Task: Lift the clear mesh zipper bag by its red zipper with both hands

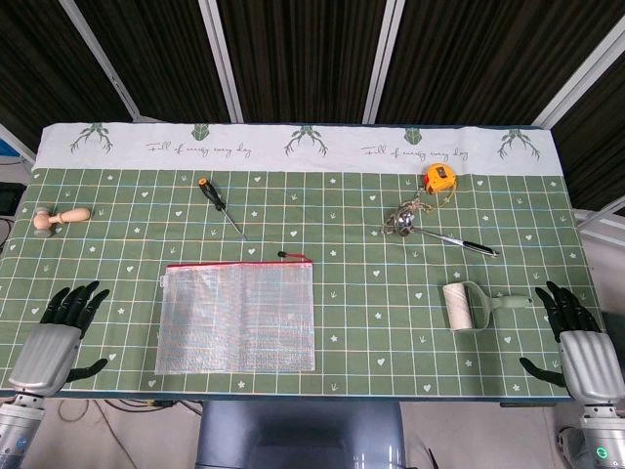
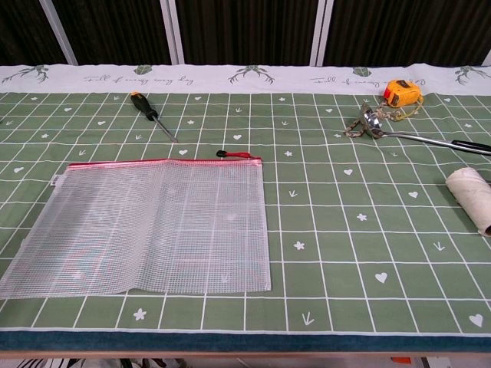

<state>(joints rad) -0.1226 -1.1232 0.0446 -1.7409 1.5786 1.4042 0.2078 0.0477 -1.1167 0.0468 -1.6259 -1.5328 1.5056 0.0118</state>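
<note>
The clear mesh zipper bag (image 1: 237, 317) (image 2: 146, 226) lies flat on the green checked tablecloth, left of centre. Its red zipper (image 1: 237, 263) (image 2: 161, 161) runs along the far edge, with the pull at the right end. My left hand (image 1: 54, 342) hovers over the table's near left corner, well left of the bag, fingers spread and holding nothing. My right hand (image 1: 578, 347) hovers over the near right corner, far from the bag, fingers apart and empty. Neither hand shows in the chest view.
A screwdriver (image 1: 219, 202) (image 2: 153, 115) lies behind the bag. A wooden mallet (image 1: 61, 218) sits far left. A yellow tape measure (image 1: 439, 177) (image 2: 403, 92), a metal ladle (image 1: 435, 233) (image 2: 414, 134) and a lint roller (image 1: 474, 306) (image 2: 472, 195) occupy the right side.
</note>
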